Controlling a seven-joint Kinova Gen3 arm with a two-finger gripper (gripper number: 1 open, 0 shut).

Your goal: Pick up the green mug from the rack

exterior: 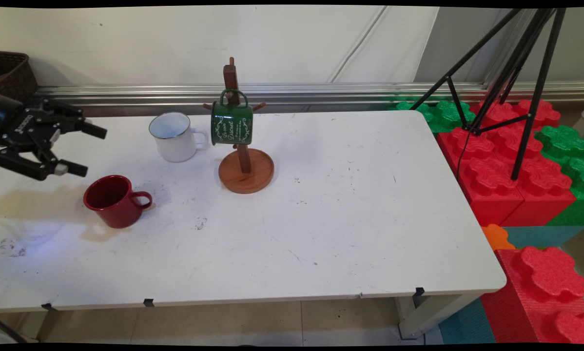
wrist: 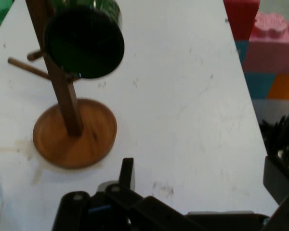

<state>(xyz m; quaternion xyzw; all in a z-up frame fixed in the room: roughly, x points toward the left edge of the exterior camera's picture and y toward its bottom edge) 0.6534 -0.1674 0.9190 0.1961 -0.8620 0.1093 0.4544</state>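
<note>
**benchwatcher:** ok so the jaws are spread wide with nothing between them. In the main view the gripper (exterior: 85,149) sits at the far left, raised off the tabletop (exterior: 321,219) and pointing right, one finger up top and one lower down.

**mugfan22:** what's closest to it?

**benchwatcher:** the red mug (exterior: 114,201), just below and right of the lower finger, not touching. It stands upright, handle sticking out to the right. A bit further back there's a white enamel mug (exterior: 175,136), also upright, handle to the right, well apart from the red one.

**mugfan22:** and the green one?

**benchwatcher:** the green mug (exterior: 232,123) hangs by its handle on a peg of the wooden mug tree (exterior: 245,168), right beside the white mug. White lettering on its side, can't read it properly. The tree has a round wooden base, an upright post and short pegs poking out both sides.

**mugfan22:** hand cam show anything extra?

**benchwatcher:** the mug tree (wrist: 74,132) is up left there, and you look straight into the mouth of the green mug (wrist: 84,43). One finger (wrist: 126,174) rises from the bottom edge.

**mugfan22:** background?

**benchwatcher:** big red and green foam blocks (exterior: 511,161) off the right end, a black tripod (exterior: 511,73) standing on them, and a dark basket (exterior: 11,73) back left.
</note>
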